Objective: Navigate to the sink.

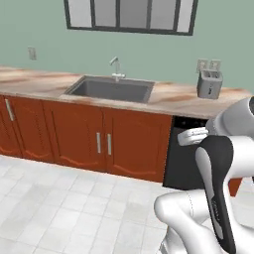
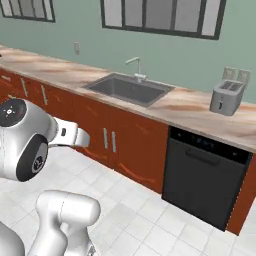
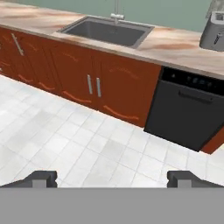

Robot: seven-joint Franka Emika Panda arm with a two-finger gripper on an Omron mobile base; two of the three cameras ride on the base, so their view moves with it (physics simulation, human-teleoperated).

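The sink (image 1: 111,89) is a grey rectangular basin set into the marbled counter, with a slim silver faucet (image 1: 115,67) at its back rim under the window. From the right base view the sink (image 2: 127,89) lies ahead and slightly left, across a stretch of floor. The hand view has the sink (image 3: 105,31) at the top, left of centre. My gripper (image 3: 113,179) is open, its two dark fingertips (image 3: 41,178) far apart with nothing between them, and it hangs above the floor tiles well short of the cabinets.
Red-brown cabinets (image 1: 104,141) run below the counter. A black dishwasher (image 2: 205,175) stands right of the sink, with a grey toaster (image 2: 226,97) on the counter above it. White tiled floor (image 3: 78,144) lies open between me and the cabinets.
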